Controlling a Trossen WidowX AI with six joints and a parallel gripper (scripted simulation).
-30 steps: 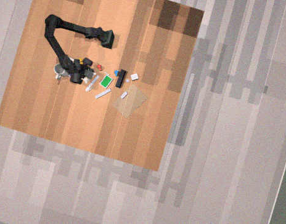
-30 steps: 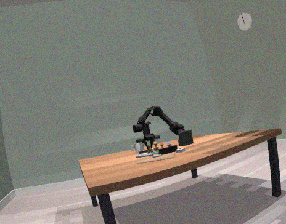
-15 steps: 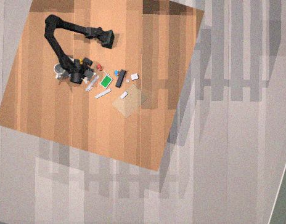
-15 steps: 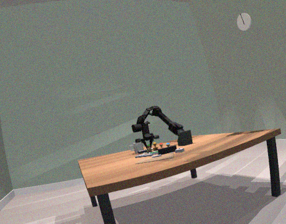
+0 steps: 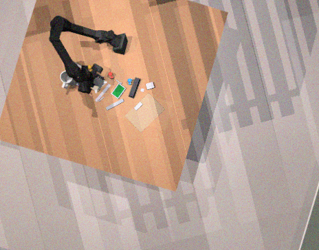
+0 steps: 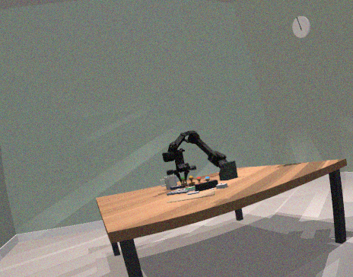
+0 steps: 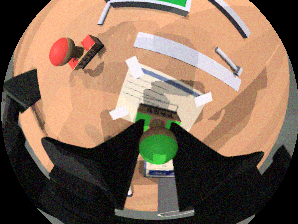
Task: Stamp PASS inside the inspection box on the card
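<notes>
My gripper (image 7: 157,125) (image 6: 183,183) is shut on the green-knobbed stamp (image 7: 158,148), whose block stands over the lower part of the white card (image 7: 136,91). The card has printed lines, a blue band and white tape pieces at its corners. The stamp's block hides the card beneath it, including any box there. I cannot tell whether its face touches the card or is just above it. The green ink pad (image 7: 176,2) (image 5: 118,91) lies beyond the card, at the top edge of the wrist view. No print shows on the visible part of the card.
A red stamp (image 7: 62,51) (image 5: 111,75) stands left of the card in the wrist view. A pale strip (image 7: 187,57) lies between card and pad. A blue stamp (image 5: 130,81), a black block (image 5: 134,87), a white box (image 5: 150,85) and a beige sheet (image 5: 149,115) lie past the pad. A mug (image 5: 65,77) stands behind the gripper.
</notes>
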